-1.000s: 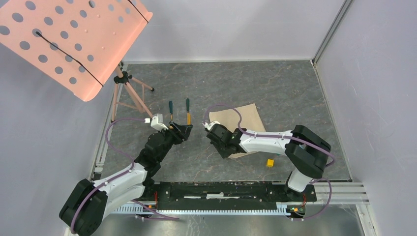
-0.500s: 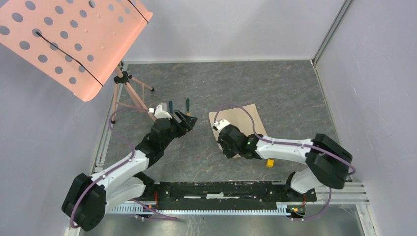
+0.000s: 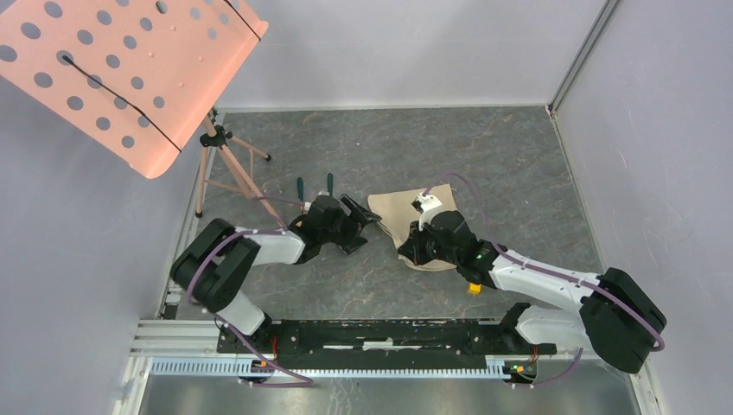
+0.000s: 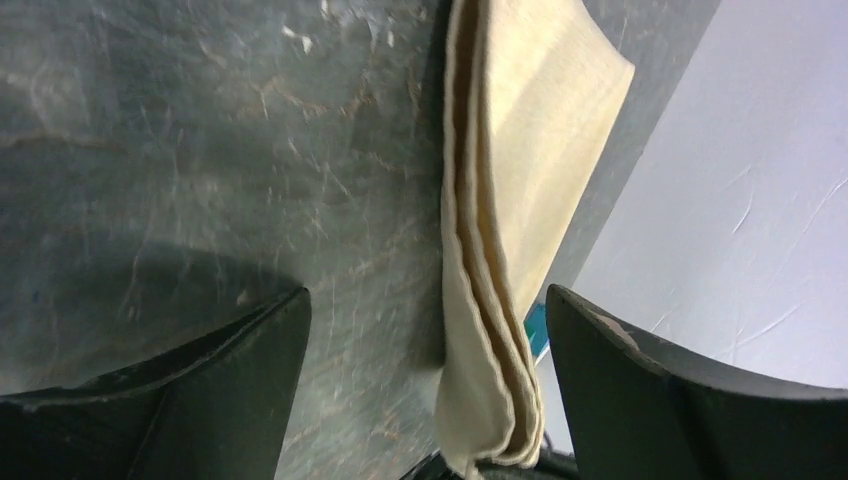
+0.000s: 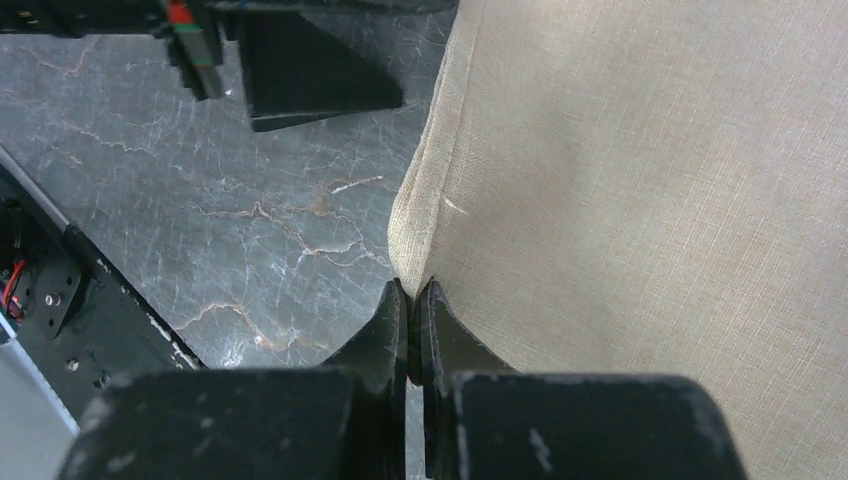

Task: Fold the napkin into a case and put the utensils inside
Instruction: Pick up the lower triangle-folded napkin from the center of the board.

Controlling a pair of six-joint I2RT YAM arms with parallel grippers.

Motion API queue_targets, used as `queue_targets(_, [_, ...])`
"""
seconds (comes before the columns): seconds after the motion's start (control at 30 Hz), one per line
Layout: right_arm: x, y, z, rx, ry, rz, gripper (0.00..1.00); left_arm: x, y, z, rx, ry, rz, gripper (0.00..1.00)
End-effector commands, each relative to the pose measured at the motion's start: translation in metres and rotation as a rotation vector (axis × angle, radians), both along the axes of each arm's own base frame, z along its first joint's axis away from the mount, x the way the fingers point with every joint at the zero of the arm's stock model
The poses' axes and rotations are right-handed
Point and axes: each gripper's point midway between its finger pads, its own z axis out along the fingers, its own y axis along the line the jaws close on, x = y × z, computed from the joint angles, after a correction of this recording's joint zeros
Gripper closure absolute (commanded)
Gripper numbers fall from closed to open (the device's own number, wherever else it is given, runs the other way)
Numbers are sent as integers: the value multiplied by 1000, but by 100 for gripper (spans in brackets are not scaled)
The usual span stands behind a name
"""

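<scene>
The beige napkin (image 3: 436, 206) lies at the table's middle, folded in layers (image 4: 500, 290). My right gripper (image 5: 412, 292) is shut on its near-left corner, seen from above as well (image 3: 409, 252). My left gripper (image 3: 361, 225) stands open just left of the napkin. In the left wrist view the layered napkin edge hangs untouched between the wide-apart jaws (image 4: 430, 385), closer to the right finger (image 4: 680, 400). Of the utensils only two teal handles (image 3: 300, 187) (image 3: 329, 182) show behind the left arm. Their gold ends are hidden.
A pink perforated music stand (image 3: 121, 69) on a tripod (image 3: 220, 160) fills the back left. A small yellow cube (image 3: 474, 288) sits near the right forearm. Grey walls close in on the left, the back and the right.
My left arm swung right from the utensils to the napkin's left edge and opened wider. The right gripper shut on the napkin's near-left corner and lifted it.
</scene>
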Motion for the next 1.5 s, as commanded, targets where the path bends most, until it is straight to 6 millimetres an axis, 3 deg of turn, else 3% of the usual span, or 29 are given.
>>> queue_targets(0.0, [1, 11, 26, 133, -40, 38, 100, 32, -24, 17, -183, -24, 78, 8])
queue_targets(0.17, [2, 6, 29, 140, -54, 36, 100, 48, -28, -10, -175, 2, 131, 15])
queue_targets(0.33, [0, 4, 29, 166, -53, 42, 100, 65, -15, -28, -56, -29, 198, 26])
queue_targets(0.5, [-4, 5, 27, 184, -42, 56, 100, 83, 0, -36, 60, -69, 223, 36])
queue_targets(0.67, [-6, 4, 27, 191, -48, 59, 100, 90, -8, -42, 62, -81, 190, 42])
queue_targets(0.87, [-11, 5, 22, 204, -32, 72, 100, 100, -3, -32, 99, -171, 167, 60])
queue_targets(1.13, [-37, 15, 6, 220, 6, 135, 100, 102, 37, -9, 237, -263, 124, 92])
queue_targets(1.3, [-74, 39, 4, 346, 78, 255, 100, 93, 67, 9, 394, -240, 135, 98])
queue_targets(1.47, [-94, 37, 1, 466, 147, 287, 100, 75, 107, 16, 593, -112, 242, 98])
